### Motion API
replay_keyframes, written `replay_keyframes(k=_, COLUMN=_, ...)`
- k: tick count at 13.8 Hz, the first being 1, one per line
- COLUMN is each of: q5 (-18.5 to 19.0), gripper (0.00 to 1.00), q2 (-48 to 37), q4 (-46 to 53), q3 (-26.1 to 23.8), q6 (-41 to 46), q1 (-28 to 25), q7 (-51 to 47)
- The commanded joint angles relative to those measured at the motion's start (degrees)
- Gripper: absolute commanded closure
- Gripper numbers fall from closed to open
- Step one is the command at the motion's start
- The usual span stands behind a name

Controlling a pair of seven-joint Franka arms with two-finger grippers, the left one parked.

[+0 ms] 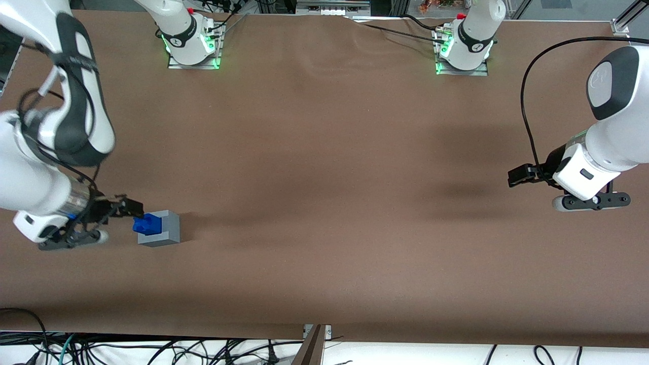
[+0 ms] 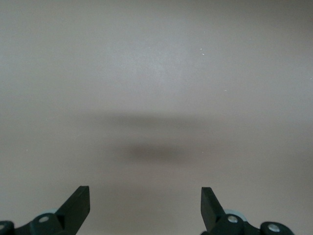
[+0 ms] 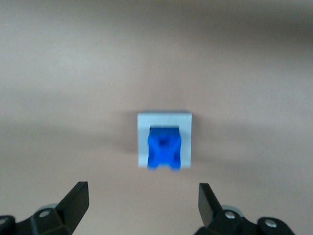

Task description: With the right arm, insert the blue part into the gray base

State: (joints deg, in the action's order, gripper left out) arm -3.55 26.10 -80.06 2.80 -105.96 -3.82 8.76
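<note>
Brown table (image 1: 324, 192) fills the front view, and the right arm (image 1: 50, 152) reaches down over it at the working arm's end, white shell with dark caps, shiny wrist ring well above the tabletop. Right at its tip sits the gripper (image 1: 129, 206), high over the table and just beside the base (image 1: 163, 229), on the side of the base away from the parked arm. From the wrist camera the gripper (image 3: 142, 203) shows both black fingers (image 3: 76, 200) spread wide, nothing between them but bare table. Straight ahead of those fingers stands the base (image 3: 164, 139), a light gray block resting flat on the table, clear of the fingertips. And there's the part (image 3: 165, 149), bright blue, sitting in the base's recess, gray wall showing around it on three sides while its knobby lower corners reach the base's edge nearest the gripper. In the front view the part (image 1: 147, 224) stands up out of the top of the base and overhangs toward the gripper, only looking close to the fingertips there; they are well above it, and the wrist view shows a gap. How deep the part has gone into the recess cannot be judged either.
</note>
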Motion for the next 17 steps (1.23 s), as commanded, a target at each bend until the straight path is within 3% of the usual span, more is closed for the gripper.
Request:
replay_keyframes(k=1, q5=-0.76, gripper=0.01, q2=-9.81, q4=-3.52, q3=-0.16, q6=7.84, q1=0.31, q7=-0.77)
replay_keyframes(k=4, q5=-0.58, gripper=0.01, q2=-15.10, q4=-4.05, q3=0.01, q6=12.96, q1=0.31, q7=-0.59)
replay_keyframes(k=17, q5=0.30, gripper=0.01, q2=-15.28, q4=-3.52, q3=0.10, q6=16.03, q1=0.31, q7=0.20)
